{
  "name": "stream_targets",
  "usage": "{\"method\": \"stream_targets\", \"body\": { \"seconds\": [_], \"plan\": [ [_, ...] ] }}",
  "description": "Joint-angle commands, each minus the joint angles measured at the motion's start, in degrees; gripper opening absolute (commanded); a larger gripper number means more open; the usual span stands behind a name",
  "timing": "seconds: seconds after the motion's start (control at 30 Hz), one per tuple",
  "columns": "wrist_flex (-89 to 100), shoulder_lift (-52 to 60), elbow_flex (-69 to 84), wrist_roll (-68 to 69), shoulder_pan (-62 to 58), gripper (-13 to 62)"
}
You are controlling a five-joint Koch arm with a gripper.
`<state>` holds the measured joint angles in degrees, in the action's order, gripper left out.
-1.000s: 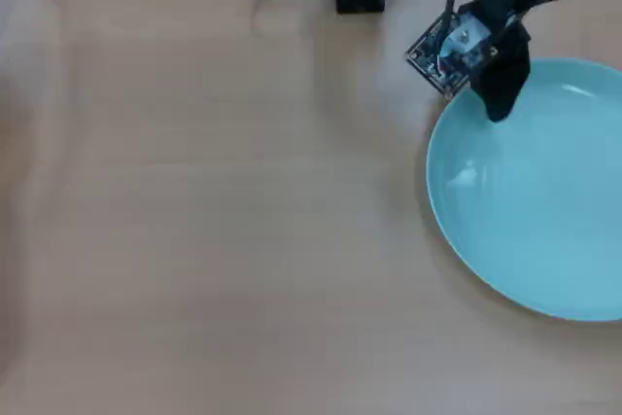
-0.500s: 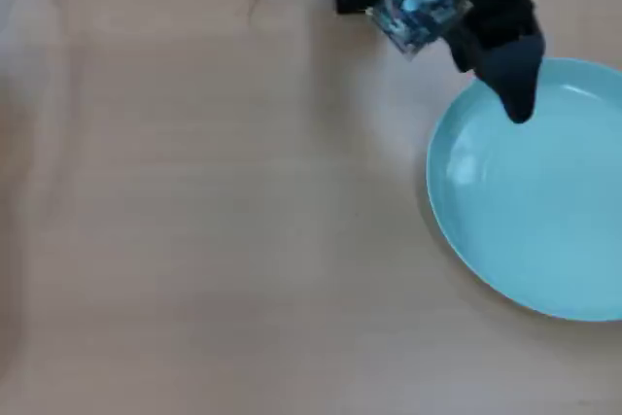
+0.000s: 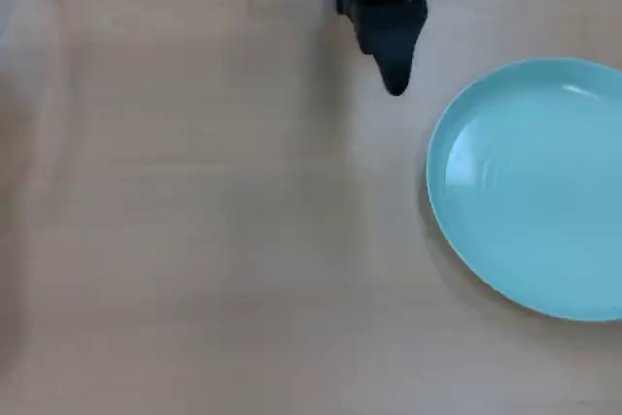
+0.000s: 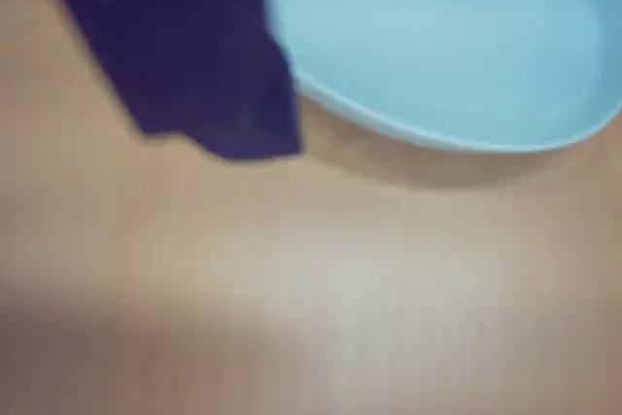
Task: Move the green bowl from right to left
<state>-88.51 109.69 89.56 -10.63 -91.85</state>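
The green bowl is seen flat on the wooden table at the right of the overhead view, its right rim cut off by the frame edge. The gripper is held near the top edge, apart from the bowl's upper-left rim. Only one dark tip is shown, so spread or pressed together cannot be told. Bare tabletop is left across the centre and left. In the wrist view the bowl is seen beside the dark jaw.

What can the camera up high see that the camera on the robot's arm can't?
Only the overhead view shows the claw's pointed tip apart from the green bowl, plus the wide bare table to the bowl's left. Only the wrist view shows the bowl's raised rim up close, with a dark blurry part of the claw overlapping it. Both show the bowl, the claw and the wooden table.
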Motion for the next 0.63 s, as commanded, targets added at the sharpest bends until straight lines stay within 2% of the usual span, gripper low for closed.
{"method": "stream_targets", "body": {
  "seconds": [0.0, 0.6],
  "plan": [
    [4.3, 5.0, -0.1, -1.3, -1.3, 58.4],
    [12.7, 6.6, 8.2, -3.2, -4.7, 58.4]
  ]
}}
